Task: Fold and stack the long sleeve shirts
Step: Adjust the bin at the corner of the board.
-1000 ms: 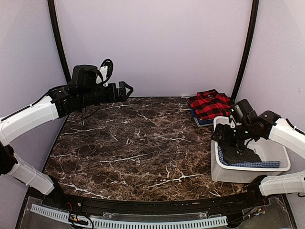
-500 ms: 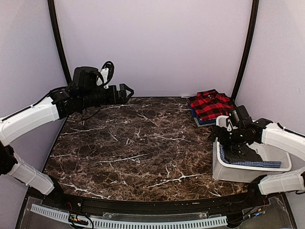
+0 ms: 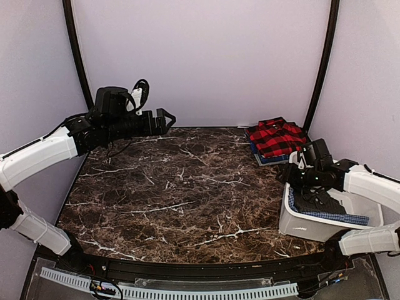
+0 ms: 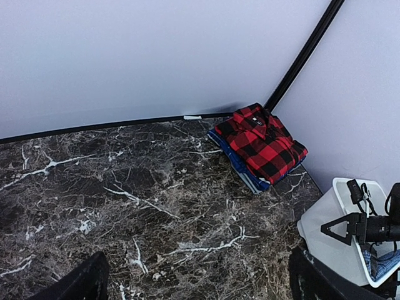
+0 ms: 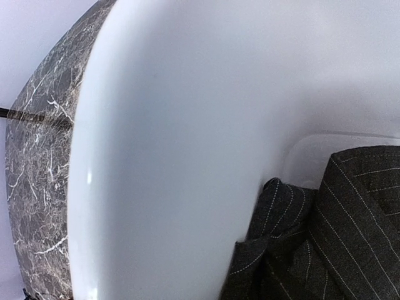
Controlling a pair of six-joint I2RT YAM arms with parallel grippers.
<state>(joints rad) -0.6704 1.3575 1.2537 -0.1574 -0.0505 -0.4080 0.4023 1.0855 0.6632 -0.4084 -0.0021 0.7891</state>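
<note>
Right pincer inside bin, at charcoal shirt; its closure cannot be told. Left pincer spread, far from bin.

i work in a lab-style test booth: plain lilac walls close round my dark marble-patterned desk, black poles frame its back corners, and a slotted cable duct runs along the near edge.

Bright, even, diffuse light; soft shadows, sharp focus.
</note>
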